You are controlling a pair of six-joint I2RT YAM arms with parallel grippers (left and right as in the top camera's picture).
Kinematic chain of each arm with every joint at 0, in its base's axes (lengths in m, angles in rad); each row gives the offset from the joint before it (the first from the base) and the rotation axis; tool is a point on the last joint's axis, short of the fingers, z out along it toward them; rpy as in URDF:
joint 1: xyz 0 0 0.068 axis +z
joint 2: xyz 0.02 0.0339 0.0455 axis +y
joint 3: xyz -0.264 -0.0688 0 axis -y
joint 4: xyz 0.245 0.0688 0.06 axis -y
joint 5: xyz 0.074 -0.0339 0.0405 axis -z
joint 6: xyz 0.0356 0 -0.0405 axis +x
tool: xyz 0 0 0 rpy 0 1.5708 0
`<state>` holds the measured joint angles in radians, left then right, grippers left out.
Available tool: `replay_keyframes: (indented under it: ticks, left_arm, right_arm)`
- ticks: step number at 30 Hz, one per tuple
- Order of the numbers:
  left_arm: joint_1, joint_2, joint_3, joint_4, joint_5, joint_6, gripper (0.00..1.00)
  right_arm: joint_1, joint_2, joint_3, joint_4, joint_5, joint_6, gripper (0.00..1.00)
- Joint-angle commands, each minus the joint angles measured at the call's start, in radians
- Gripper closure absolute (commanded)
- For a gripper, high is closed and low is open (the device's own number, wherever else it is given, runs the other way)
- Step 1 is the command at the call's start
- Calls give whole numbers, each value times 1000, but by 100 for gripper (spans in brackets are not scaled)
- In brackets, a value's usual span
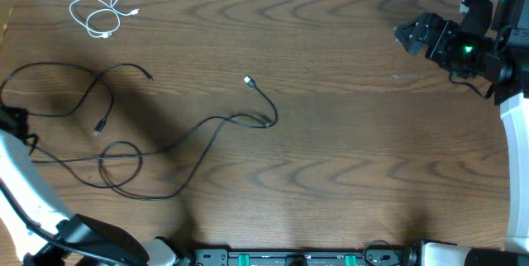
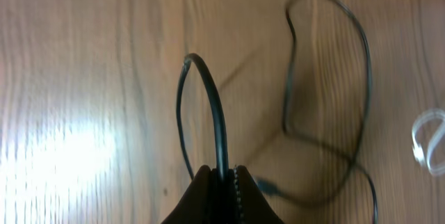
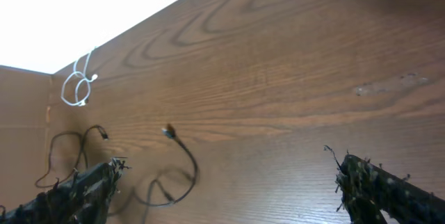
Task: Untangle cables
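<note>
Two black cords matter here. My left fingers (image 2: 224, 182) are clenched on one black cable (image 2: 217, 113), which arches up just ahead of the tips and doubles back down beside them. Beyond that arch a second black cable wanders loosely over the bench (image 2: 83, 78). Overhead, the held cable (image 1: 216, 121) runs away from my grip to its plug (image 1: 247, 79). It appears to cross itself at a loop (image 1: 121, 163) near my grasp. Farther off, the white cable (image 1: 99, 14) lies coiled alone, well apart. Farthest away, my right fingers (image 1: 411, 35) stand spread, holding nothing. I'd grip firmly and draw slowly away from the crossing. If the second cable drags along, I'd pin it with the right fingers.
</note>
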<state>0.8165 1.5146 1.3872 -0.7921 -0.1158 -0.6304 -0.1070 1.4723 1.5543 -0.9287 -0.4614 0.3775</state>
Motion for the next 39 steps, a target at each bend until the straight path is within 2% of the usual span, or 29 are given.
replay_keyframes:
  ticks: [1, 3, 6, 8, 14, 18, 23, 27, 33, 39]
  left_arm:
    - [44, 30, 16, 43, -124, 10, 92]
    - [58, 56, 16, 90, -236, 68, 92]
    - [65, 85, 16, 162, -265, 206, 93]
    - [74, 109, 16, 200, -284, 254, 93]
    - [126, 183, 16, 260, -292, 276, 93]
    - [139, 262, 16, 318, -293, 391, 92]
    - [139, 323, 16, 393, -251, 413, 92]
    - [139, 337, 16, 470, -252, 422, 92]
    - [141, 337, 16, 591, -253, 524, 92]
    - [162, 361, 16, 607, -271, 533, 92]
  right_arm:
    - [-3, -8, 2, -2, 40, -16, 1]
    - [-3, -8, 2, 1, 42, -16, 1]
    - [-3, -8, 2, 5, 43, -16, 1]
    - [-3, -8, 2, 9, 45, -16, 1]
    - [-3, -8, 2, 12, 44, -16, 1]
    - [-3, -8, 2, 13, 45, -16, 1]
    - [-3, -8, 2, 12, 44, -14, 1]
    - [-3, -8, 2, 10, 44, -11, 1]
    - [-2, -8, 2, 4, 44, 15, 1]
    - [5, -8, 2, 5, 45, 18, 1]
